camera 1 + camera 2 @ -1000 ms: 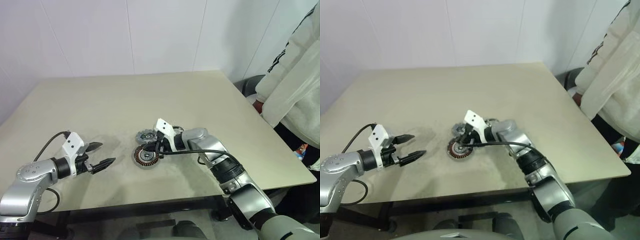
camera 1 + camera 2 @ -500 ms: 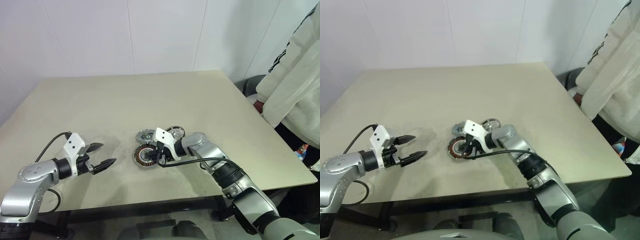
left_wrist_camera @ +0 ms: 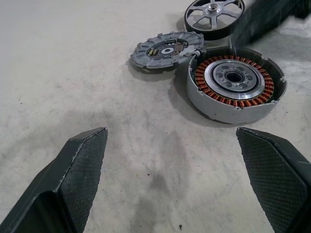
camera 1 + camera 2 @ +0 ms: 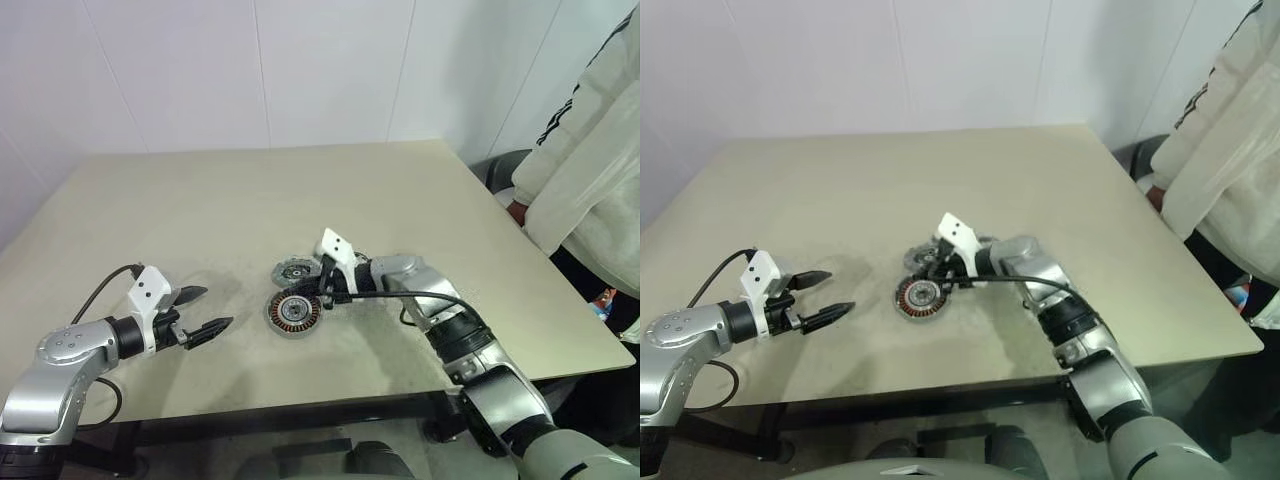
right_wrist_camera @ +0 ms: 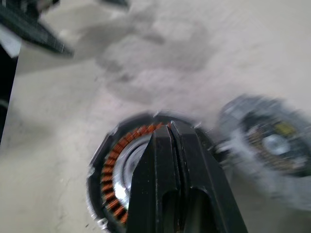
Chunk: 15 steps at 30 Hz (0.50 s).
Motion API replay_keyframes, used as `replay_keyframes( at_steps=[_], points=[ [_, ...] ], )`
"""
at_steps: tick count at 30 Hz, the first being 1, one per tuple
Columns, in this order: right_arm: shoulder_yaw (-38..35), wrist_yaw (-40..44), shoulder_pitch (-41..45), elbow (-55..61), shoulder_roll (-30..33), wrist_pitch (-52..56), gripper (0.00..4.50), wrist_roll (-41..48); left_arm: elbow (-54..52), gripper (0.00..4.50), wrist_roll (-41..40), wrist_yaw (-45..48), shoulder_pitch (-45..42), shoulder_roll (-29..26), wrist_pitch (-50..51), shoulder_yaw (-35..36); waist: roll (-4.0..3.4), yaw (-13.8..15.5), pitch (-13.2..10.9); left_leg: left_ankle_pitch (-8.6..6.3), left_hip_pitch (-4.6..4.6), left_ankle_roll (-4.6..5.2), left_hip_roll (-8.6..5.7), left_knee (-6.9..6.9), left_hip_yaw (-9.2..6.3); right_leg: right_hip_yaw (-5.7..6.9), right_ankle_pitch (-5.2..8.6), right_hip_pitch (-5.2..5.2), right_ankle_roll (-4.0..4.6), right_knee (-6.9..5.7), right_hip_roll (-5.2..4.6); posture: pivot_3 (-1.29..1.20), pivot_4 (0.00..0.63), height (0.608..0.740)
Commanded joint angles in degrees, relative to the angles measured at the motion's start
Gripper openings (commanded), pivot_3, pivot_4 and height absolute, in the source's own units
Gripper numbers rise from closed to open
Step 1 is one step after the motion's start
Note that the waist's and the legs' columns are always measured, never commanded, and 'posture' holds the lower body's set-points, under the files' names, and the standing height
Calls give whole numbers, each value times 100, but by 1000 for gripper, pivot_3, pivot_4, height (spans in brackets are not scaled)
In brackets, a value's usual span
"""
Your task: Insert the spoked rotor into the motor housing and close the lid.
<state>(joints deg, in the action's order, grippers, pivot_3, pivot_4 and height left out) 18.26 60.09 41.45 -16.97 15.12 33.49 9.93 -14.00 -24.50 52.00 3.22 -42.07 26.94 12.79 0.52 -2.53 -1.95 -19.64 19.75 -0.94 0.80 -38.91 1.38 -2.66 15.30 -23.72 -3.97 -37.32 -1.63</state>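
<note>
the left gripper [image 4: 203, 312] waits well to the left of the motor housing [image 4: 295, 312], its two black fingers [image 3: 77, 165] spread wide and holding nothing. i think it stays back so the other arm has room.

the motor housing sits flat on the table [image 4: 240, 200] with its open side facing up, ready to take a part. it is round, so it has no long side.

the lid [image 3: 166, 48] lies flat just behind the housing, touching its rim.

the right gripper [image 4: 322, 292] hangs over the housing's right edge, fingers pressed together with nothing between them.

the spoked rotor [image 3: 214, 17] lies flat behind and to the right of the housing, not yet in it.
</note>
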Motion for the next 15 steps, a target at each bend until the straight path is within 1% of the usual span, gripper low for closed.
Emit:
replay_keyframes(
  at_steps=[1,5,13,15],
  points=[
    [-231,46,130,262,211,49,43,119,-59,4500,-98,57,-43,-69,-80,123,0,-1,0,0,6,0,0,0,0,0,0,-4,0,0,-1,0,0,740],
    [-305,110,58,496,472,172,43,208,29,4500,-66,97,-101,-130,-129,176,1,-1,1,1,69,-1,-2,-10,0,0,-2,-72,0,-11,-2,0,0,740],
    [-291,-47,-144,751,579,218,43,193,82,4500,14,52,-151,-105,-265,126,0,-1,0,1,71,-1,-2,-6,3,0,-2,-76,1,-11,-2,0,0,740],
    [-493,-44,-213,843,709,642,43,382,81,4500,43,-5,-145,-96,-320,155,0,0,0,1,70,-1,-2,-7,3,0,-2,-75,1,-11,-2,0,0,740]
  ],
)
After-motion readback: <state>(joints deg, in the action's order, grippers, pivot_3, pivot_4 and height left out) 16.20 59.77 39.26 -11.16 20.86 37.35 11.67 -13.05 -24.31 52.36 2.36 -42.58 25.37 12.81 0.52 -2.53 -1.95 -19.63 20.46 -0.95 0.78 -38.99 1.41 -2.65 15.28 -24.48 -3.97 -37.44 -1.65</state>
